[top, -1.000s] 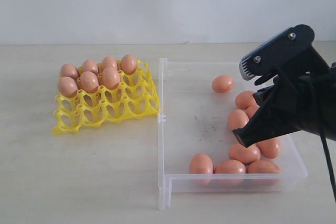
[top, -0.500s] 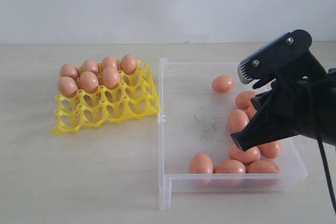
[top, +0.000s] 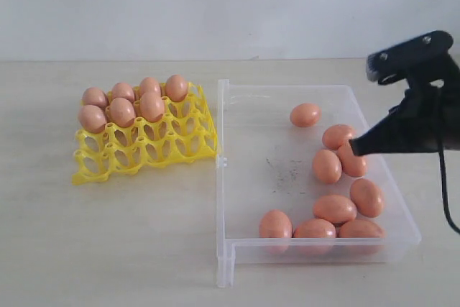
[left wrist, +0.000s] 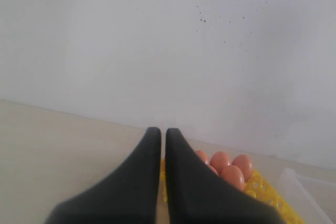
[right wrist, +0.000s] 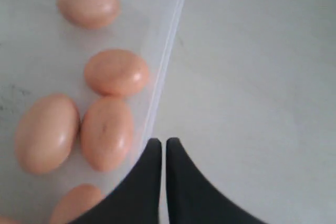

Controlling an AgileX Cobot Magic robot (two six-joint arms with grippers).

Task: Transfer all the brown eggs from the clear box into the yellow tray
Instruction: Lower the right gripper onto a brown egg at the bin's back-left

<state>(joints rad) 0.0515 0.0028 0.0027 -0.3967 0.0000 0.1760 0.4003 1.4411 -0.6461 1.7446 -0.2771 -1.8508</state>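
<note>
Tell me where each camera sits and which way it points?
Exterior view: off the arms, looking down across the table toward a white wall; yellow tray left, clear box right; only the right pincer and arm show.
Left wrist view: behind the shut left pincer, facing nearly level toward the wall, brown eggs in the tray beyond.
Right wrist view: behind the shut right pincer, looking down on the box's wall and eggs.
Shared: exterior and right wrist both show that pincer at the box's wall.

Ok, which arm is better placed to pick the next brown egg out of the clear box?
Right. The right gripper hangs shut and empty at the wall of the clear box, close beside several brown eggs. The left gripper, also shut, is outside the exterior view and faces the yellow tray.
</note>
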